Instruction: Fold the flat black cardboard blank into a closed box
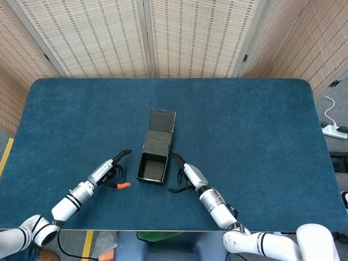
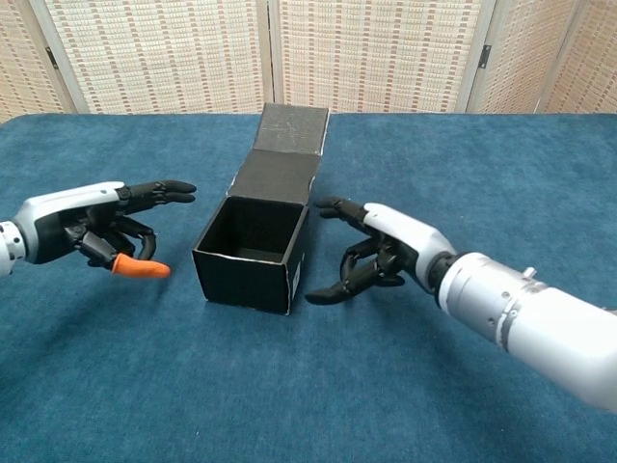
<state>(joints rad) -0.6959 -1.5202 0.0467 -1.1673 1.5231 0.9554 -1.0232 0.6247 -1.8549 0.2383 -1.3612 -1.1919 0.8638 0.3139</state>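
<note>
Black box [image 1: 153, 168] [image 2: 253, 250] sits on the blue table [image 1: 255, 130] [image 2: 463, 174], near the middle of its depth and a bit left of centre. It's formed but open on top, and the lid flap [image 1: 161, 130] [image 2: 286, 149] lies back flat on the far side of the box, slightly skewed to the right.

Left hand [image 1: 109, 171] [image 2: 92, 224] is just left of the box, not touching it. Its fingers are spread and it holds nothing. It has an orange fingertip [image 1: 123, 185] [image 2: 140, 267] (the only coloured bit on either hand).

Right hand [image 1: 187, 176] [image 2: 381, 246] is just right of the box, with a visible gap to the wall. Fingers are apart and loosely curved toward the box, nothing in them.

The box interior is dark, and its floor and inner flaps are hard to make out in either view. Both forearms are cut off in the chest view. The box's far wall is visible on the inside, below the lid hinge.
</note>
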